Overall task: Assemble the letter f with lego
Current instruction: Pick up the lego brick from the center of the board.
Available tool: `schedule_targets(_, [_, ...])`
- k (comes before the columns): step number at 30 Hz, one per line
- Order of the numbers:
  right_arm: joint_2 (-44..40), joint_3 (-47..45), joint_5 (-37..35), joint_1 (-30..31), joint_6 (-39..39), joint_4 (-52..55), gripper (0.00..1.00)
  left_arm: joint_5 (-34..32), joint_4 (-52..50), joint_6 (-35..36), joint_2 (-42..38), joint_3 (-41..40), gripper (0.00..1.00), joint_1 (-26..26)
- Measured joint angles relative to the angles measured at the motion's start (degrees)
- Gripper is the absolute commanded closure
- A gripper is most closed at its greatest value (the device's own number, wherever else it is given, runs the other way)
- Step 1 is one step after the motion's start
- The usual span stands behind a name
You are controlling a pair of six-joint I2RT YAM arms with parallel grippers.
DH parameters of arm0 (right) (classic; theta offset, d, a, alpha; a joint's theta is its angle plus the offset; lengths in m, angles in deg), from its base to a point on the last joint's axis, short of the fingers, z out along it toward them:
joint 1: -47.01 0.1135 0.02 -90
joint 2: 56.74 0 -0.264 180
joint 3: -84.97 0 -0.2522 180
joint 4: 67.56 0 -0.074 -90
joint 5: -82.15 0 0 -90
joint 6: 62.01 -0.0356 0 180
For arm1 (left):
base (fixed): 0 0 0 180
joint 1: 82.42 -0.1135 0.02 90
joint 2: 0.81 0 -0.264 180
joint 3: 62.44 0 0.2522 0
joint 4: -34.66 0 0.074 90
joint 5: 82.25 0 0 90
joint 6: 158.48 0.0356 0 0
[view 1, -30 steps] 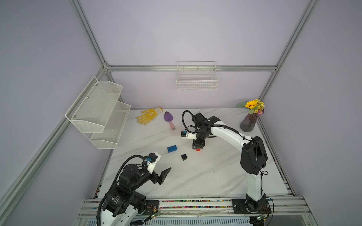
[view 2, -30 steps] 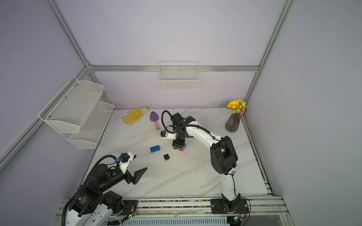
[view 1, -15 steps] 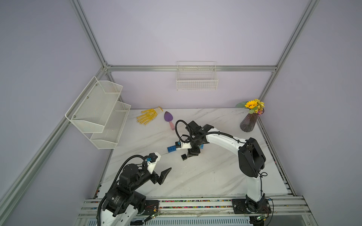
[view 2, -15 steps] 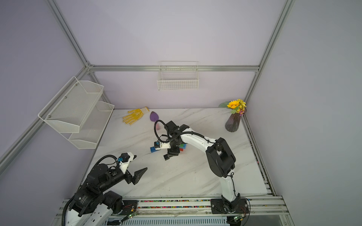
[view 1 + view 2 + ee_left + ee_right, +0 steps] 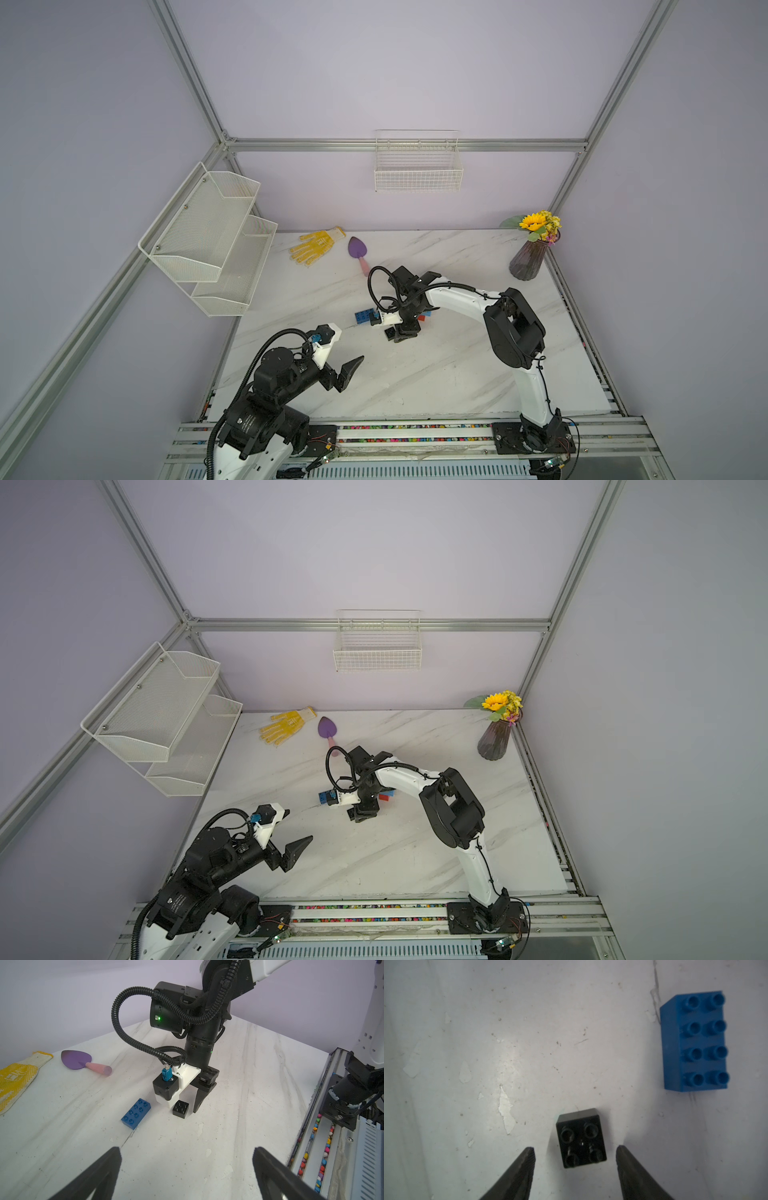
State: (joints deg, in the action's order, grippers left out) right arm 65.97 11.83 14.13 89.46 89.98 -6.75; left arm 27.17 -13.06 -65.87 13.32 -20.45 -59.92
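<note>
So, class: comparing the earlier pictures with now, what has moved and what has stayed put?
The right gripper swung from beside the red brick over to the black brick and came down open, with a finger on each side of it, not yet gripping. The black brick, the blue brick and the open left gripper stayed put.
</note>
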Motion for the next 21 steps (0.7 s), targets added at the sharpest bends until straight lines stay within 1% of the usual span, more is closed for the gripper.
schedule_targets(4, [1.8, 0.6, 0.3, 0.4, 0.0, -0.8, 0.34, -0.1, 0.0, 0.0, 0.0, 0.0, 0.00, 0.0])
schedule_targets(5, [2.1, 0.8, 0.3, 0.4, 0.0, -0.8, 0.35, -0.1, 0.0, 0.0, 0.0, 0.0, 0.00, 0.0])
schedule_targets(6, [2.5, 1.1, 0.4, 0.4, 0.0, -0.8, 0.37, -0.1, 0.0, 0.0, 0.0, 0.0, 0.00, 0.0])
schedule_targets(10, [3.0, 2.7, 0.4, 0.5, -0.2, -0.3, 0.66, -0.2, 0.0, 0.0, 0.0, 0.0, 0.00, 0.0])
schedule_targets(11, [3.1, 3.3, 0.5, 0.5, 0.2, -0.1, 0.72, -0.2, 0.0, 0.0, 0.0, 0.0, 0.00, 0.0])
schedule_targets(12, [3.3, 4.1, 0.5, 0.5, 0.1, 0.3, 0.80, -0.2, 0.0, 0.0, 0.0, 0.0, 0.00, 0.0])
schedule_targets(13, [3.5, 4.8, 0.7, 0.5, 0.5, 0.6, 0.83, -0.2, 0.0, 0.0, 0.0, 0.0, 0.00, 0.0])
schedule_targets(15, [3.8, 5.8, 0.6, 0.5, 0.3, 1.0, 0.89, -0.2, 0.0, 0.0, 0.0, 0.0, 0.00, 0.0])
schedule_targets(21, [4.2, 8.2, 0.1, 0.5, -0.4, 3.2, 0.91, -0.2, 0.0, 0.0, 0.0, 0.0, 0.00, 0.0])
